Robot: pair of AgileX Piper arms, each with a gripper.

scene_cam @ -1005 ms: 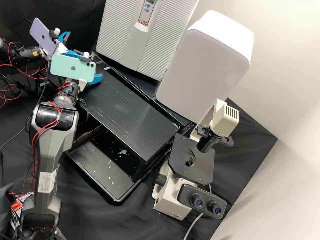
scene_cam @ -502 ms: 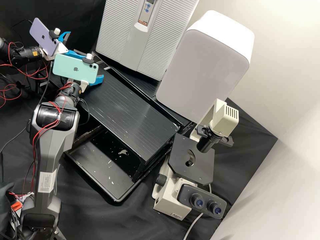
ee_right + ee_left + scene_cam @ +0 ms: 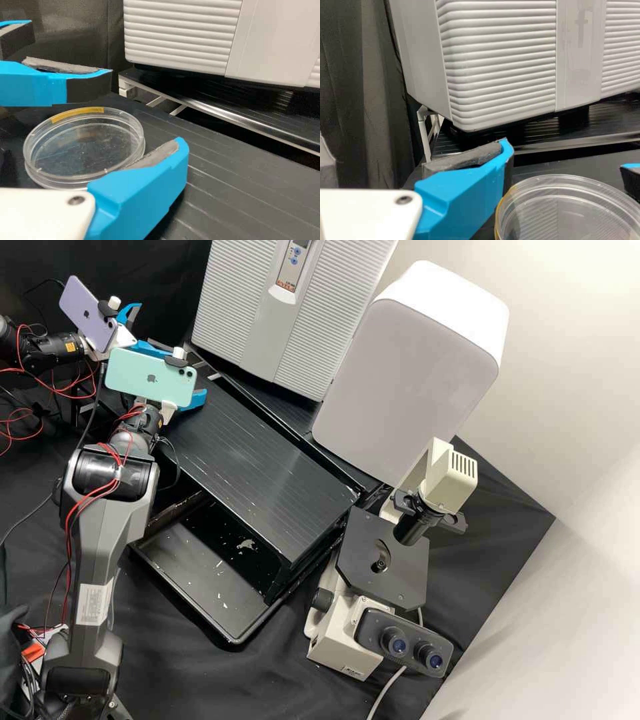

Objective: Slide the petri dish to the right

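A clear petri dish (image 3: 82, 145) with a yellow strip on its rim lies flat on the ridged black platform (image 3: 240, 180). One blue finger (image 3: 150, 175) of my right gripper rests against the dish's near rim; its other finger is out of frame. The left gripper (image 3: 567, 165) stands open, and the dish (image 3: 565, 212) lies to the right of its near finger and low in that picture. From the right wrist the left gripper (image 3: 70, 52) appears just beyond the dish. In the high view both grippers sit at the platform's far left corner: the right gripper (image 3: 193, 399) under a teal phone, the left gripper (image 3: 143, 330) behind it.
A white ribbed appliance (image 3: 287, 307) stands behind the platform (image 3: 267, 467) and a tall white box (image 3: 413, 367) to its right. A microscope (image 3: 393, 560) sits at the front right. An open black tray (image 3: 200, 567) lies below the platform's front edge.
The arm with the teal phone has shifted slightly to the right along the platform's corner, then held still. The arm behind it has not moved.
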